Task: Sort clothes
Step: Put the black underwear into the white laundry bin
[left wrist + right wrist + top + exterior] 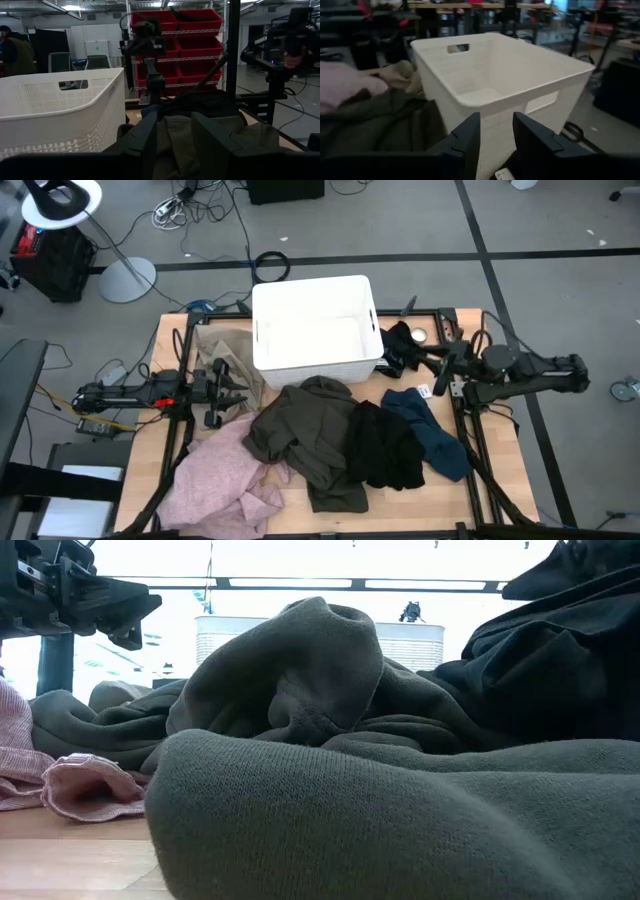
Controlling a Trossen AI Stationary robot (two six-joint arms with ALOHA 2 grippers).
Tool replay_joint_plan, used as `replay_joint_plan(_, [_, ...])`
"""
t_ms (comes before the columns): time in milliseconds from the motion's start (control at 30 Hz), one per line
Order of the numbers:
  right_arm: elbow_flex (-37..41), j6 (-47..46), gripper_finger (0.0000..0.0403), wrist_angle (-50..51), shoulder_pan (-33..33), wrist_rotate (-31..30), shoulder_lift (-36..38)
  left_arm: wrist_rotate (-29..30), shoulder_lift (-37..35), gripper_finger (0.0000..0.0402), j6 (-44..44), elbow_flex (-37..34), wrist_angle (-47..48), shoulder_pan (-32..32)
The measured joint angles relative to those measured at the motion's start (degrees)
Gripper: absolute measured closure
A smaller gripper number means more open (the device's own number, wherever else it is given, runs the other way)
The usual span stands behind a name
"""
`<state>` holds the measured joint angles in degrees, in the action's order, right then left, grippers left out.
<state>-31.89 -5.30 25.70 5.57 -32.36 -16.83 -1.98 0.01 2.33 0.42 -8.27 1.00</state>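
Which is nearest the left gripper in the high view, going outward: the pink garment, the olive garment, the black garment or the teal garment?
From the left gripper, by the table's left side:
1. Pink garment, just below it at the near-left corner.
2. Olive garment, at the middle.
3. Black garment, right of the olive one.
4. Teal garment, farthest right.

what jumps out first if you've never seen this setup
The white perforated plastic bin at the table's far middle stands empty. In front of it sprawls a heap of soft garments: pale pink at the left, olive green in the middle, black, then dark teal blue at the right.
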Motion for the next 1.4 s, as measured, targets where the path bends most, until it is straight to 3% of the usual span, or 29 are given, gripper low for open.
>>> replay_joint_plan(233, [-13.35, -7.09, 0.0317, 12.20, -6.48, 0.20, -11.69, 0.00, -0.02, 0.0276, 0.02, -0.01, 0.00, 0.01])
replay_joint_plan(433, [-24.04, -11.42, 0.0346, 21.44, -15.28, 6.04, -23.00, 0.00, -0.02, 0.0276, 0.02, 0.00, 0.00, 0.02])
replay_joint_plan(667, [-32.65, -13.00, 0.0370, 33.65, -32.04, 21.92, -36.05, 0.00, 0.00, 0.0276, 0.02, -0.01, 0.00, 0.00])
replay_joint_plan(900, [-32.89, -3.34, 0.0380, 35.90, -47.40, 41.98, -44.35, 0.00, -0.01, 0.0276, 0.01, 0.00, 0.00, 0.00])
replay_joint_plan(967, [-32.89, 1.19, 0.0377, 35.94, -50.02, 45.06, -46.19, 0.00, -0.01, 0.0276, 0.02, 0.00, 0.00, 0.01])
replay_joint_plan(1100, [-32.89, 8.37, 0.0357, 36.56, -53.30, 43.76, -49.19, 0.00, -0.02, 0.0276, 0.00, -0.02, 0.00, 0.02])
replay_joint_plan(1400, [-32.89, 25.16, 0.0252, 40.66, -54.58, 41.48, -57.83, 0.00, -0.01, 0.0276, 0.02, 0.00, -0.01, 0.00])
